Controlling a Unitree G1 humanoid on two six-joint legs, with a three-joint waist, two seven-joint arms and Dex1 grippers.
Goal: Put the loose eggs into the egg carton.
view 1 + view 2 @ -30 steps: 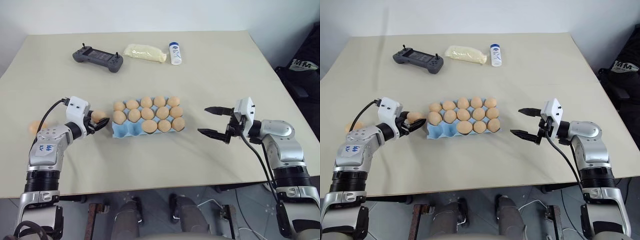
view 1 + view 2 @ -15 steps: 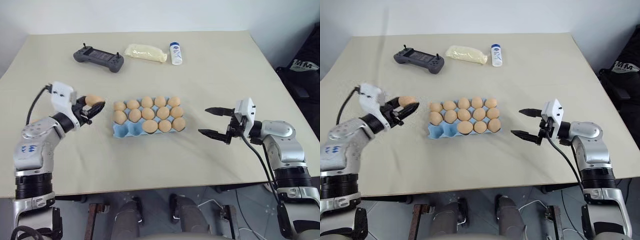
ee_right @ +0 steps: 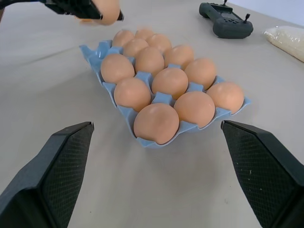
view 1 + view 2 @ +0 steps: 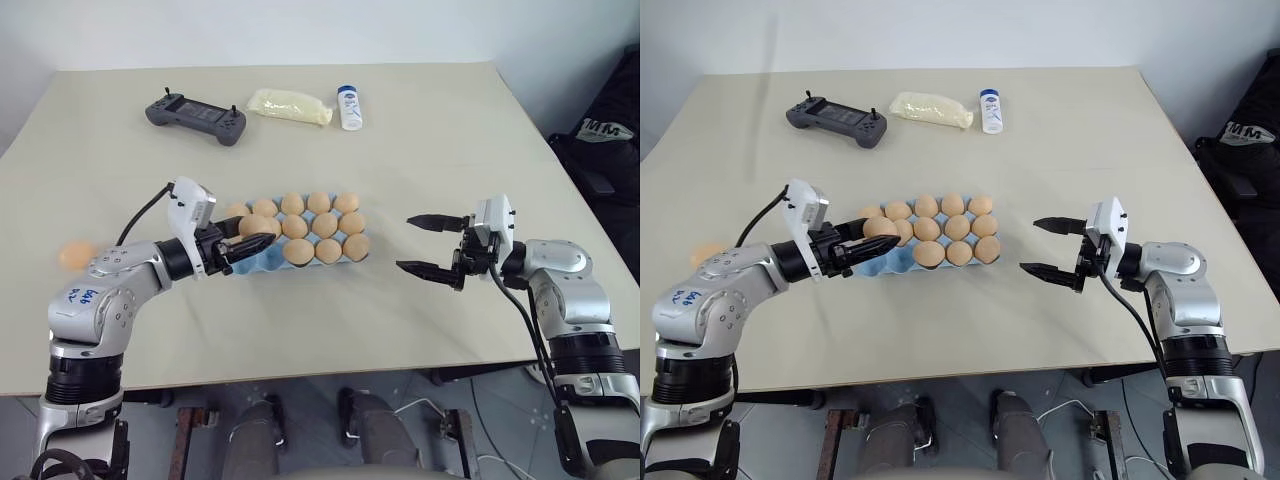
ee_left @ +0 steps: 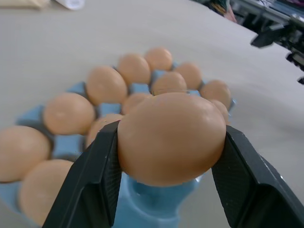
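Observation:
The light blue egg carton [image 3: 93, 51] lies mid-table with several tan eggs in its cups; the cups at its front left end are bare. My left gripper [image 4: 252, 240] is shut on one egg [image 5: 171, 137] and holds it just above that left end of the carton. Another loose egg [image 4: 73, 254] lies on the table far to the left. My right gripper [image 4: 404, 242] hovers open to the right of the carton, pointing at it, with nothing between its fingers.
At the back of the table stand a grey controller [image 4: 195, 116], a pale yellow bag [image 4: 290, 105] and a small white bottle [image 4: 350, 106]. A black bag [image 4: 605, 130] sits off the table's right edge.
My left gripper has carried its egg up and to the right, from beside the carton to over its left end. The right gripper has stayed put.

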